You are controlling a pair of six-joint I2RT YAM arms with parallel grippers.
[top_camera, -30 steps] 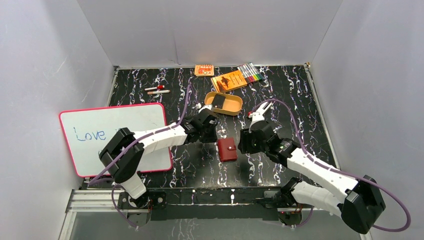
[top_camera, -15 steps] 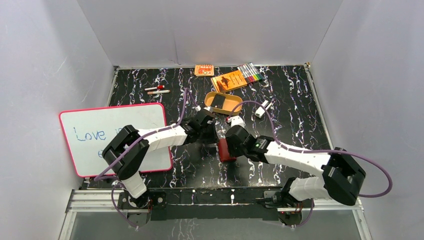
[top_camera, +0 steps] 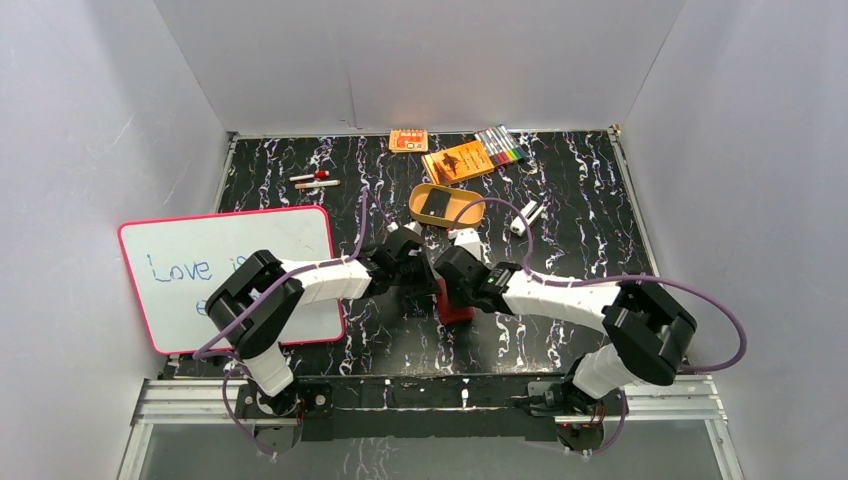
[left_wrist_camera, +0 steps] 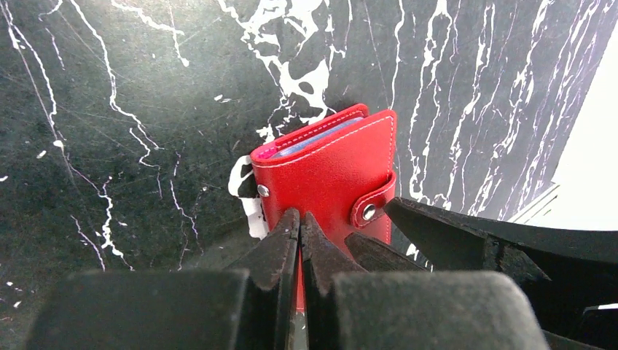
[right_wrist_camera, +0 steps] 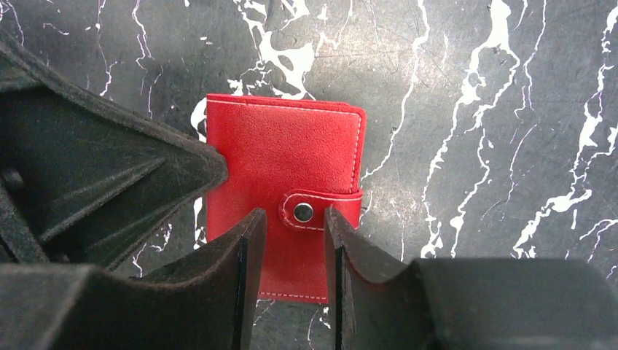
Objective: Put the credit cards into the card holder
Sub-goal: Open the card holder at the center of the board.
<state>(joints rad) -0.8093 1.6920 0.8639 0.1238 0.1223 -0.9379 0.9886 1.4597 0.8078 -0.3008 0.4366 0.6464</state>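
Note:
The card holder is a closed red wallet with its snap tab fastened, flat on the black marbled table; it also shows in the left wrist view and, partly hidden, in the top view. My right gripper is open just above it, one finger on each side of the snap. My left gripper is shut, tips at the wallet's near edge; it shows in the top view beside the right gripper. A dark credit card lies in the tan oval tray.
A whiteboard lies at the left. Orange packets and coloured markers lie at the back, two pens at the back left. A small white object lies right of the tray.
My right arm has swung left and brought its open gripper over the wallet. My left gripper has moved a little nearer to the wallet. The wallet has stayed in place.

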